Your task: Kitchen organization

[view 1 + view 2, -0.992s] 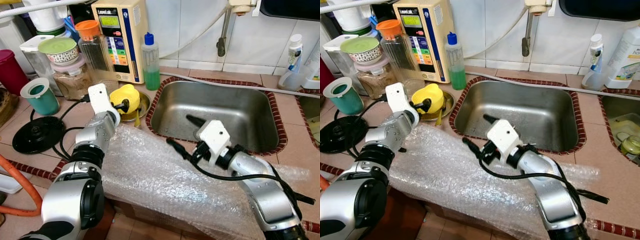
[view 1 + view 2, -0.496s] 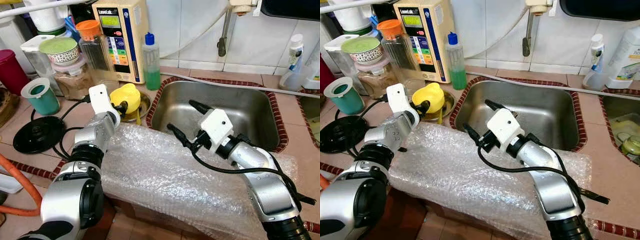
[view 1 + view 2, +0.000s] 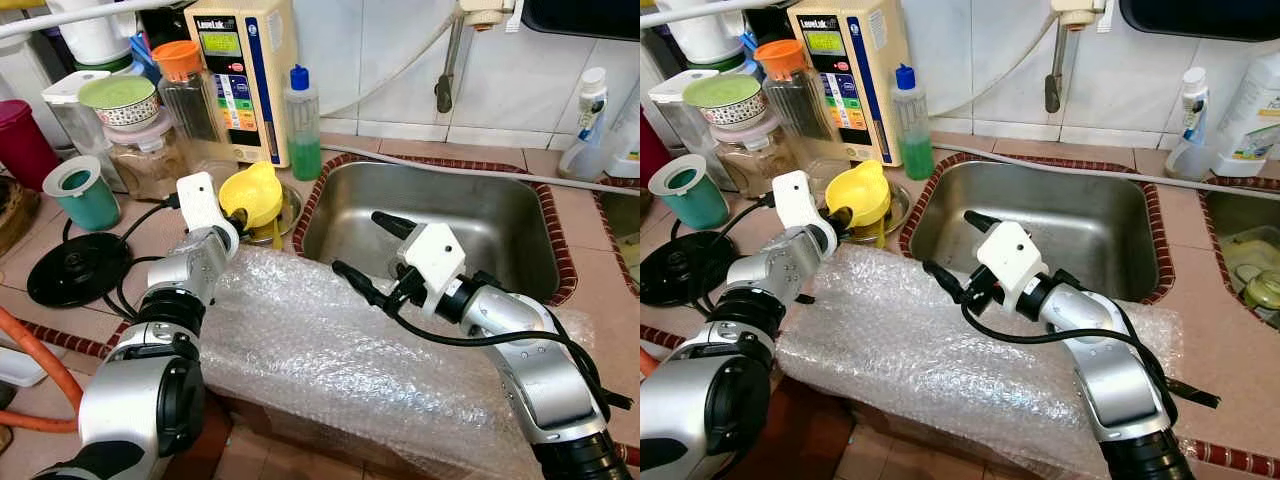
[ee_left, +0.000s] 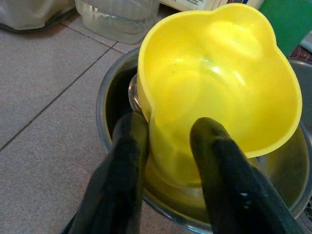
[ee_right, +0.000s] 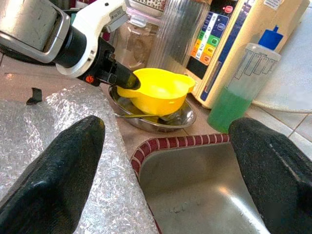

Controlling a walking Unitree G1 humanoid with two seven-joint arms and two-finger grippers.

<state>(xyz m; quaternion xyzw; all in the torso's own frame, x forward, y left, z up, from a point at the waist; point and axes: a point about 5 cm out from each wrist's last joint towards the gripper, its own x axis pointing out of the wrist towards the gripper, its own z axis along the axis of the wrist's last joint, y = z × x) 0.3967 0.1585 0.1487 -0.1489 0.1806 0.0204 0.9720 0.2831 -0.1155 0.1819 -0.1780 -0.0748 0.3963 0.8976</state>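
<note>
A yellow cup [image 3: 252, 192] sits tilted in a shallow steel bowl [image 4: 107, 92] on the tiled counter, left of the sink [image 3: 480, 225]. My left gripper [image 4: 168, 131] is shut on the yellow cup's lower wall, one black finger [image 4: 126, 161] on each side. My right gripper [image 3: 358, 242] hovers open over the sink's front edge, above a sheet of bubble wrap [image 3: 300, 340], and holds nothing. In the right wrist view the yellow cup [image 5: 158, 90] and the steel bowl [image 5: 183, 119] lie ahead between the spread fingers [image 5: 53, 185].
A green dish soap bottle [image 3: 302, 125] and a cream water appliance [image 3: 240, 75] stand behind the bowl. Jars [image 3: 140, 150], a teal cup [image 3: 80, 190] and a black kettle base [image 3: 75, 265] crowd the left counter. Spray bottles [image 3: 590, 110] stand at the right, by a second sink [image 3: 1240, 260].
The yellow cup has tilted a little, held by the left gripper. The right gripper has barely moved and still hovers over the sink's front edge.
</note>
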